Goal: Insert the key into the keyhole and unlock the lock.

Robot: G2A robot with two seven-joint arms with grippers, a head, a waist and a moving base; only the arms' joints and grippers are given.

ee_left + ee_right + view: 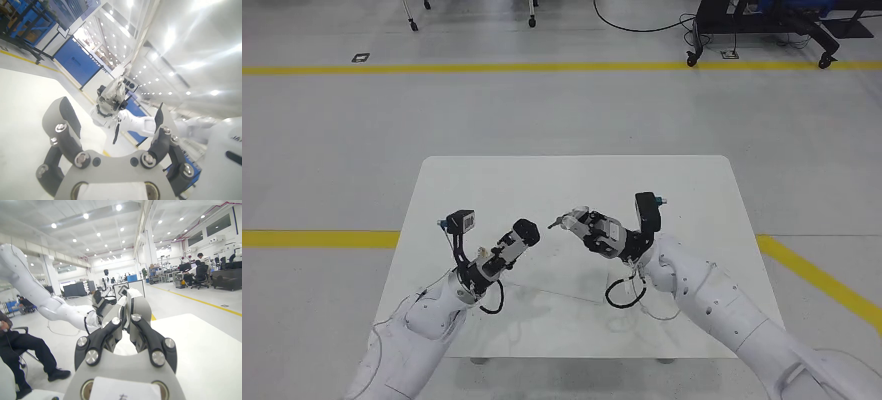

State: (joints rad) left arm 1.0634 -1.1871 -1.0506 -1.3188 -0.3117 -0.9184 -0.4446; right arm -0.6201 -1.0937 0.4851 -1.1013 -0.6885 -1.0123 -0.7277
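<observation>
My right tool is pinched narrow on what I take for the key, jutting from its tip, while my left tool gapes wide and empty just opposite, so insertion seems not yet begun; next, my left tool must close on the key and my right let go.

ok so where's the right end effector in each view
top view: right end effector above the table's middle, its arm coming in from the lower right.
left wrist view: right end effector farther off, near the picture's middle.
right wrist view: right end effector is this camera's own, centre foreground.
shared landmark: the white table.
</observation>
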